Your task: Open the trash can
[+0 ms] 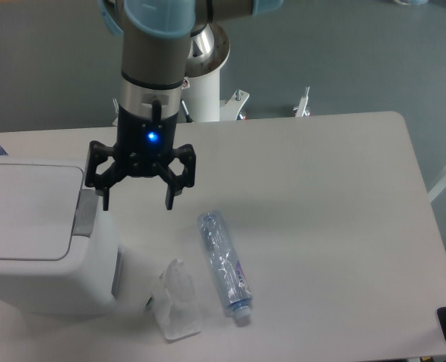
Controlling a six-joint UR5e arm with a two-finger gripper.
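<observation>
Trash can (34,241) at the left edge of the table (321,188), toward the near left corner, partly cut off by the frame. White, boxy, rounded at the corners; flat rectangular lid (26,211) down and closed. Grey push tab (83,215) on the lid's right side, facing the middle of the table.

Gripper (137,202) above the table just right of the can, fingers spread wide, grasping nothing. Left fingertip (105,202) very near the tab's upper end, seemingly just above it; contact impossible to judge from this single view. Blue light lit on the wrist.

Likely handling: hard, stiff plastic, smooth and rather slippery, hollow and probably light for its bulk, so apt to slide or tip under a sideways shove. No need to grip the body. Best place to act: the grey tab, pressed straight down with one fingertip or with closed fingers, trusting a sprung lid to rise. Failing that, the lid's right lip as a place to hook and lift.

Also on the table: a clear plastic bottle (223,265) lying on its side near the front edge, and a crumpled clear wrapper (176,300) just left of it, close to the can's front right corner. Both outside a straight descent onto the tab.
</observation>
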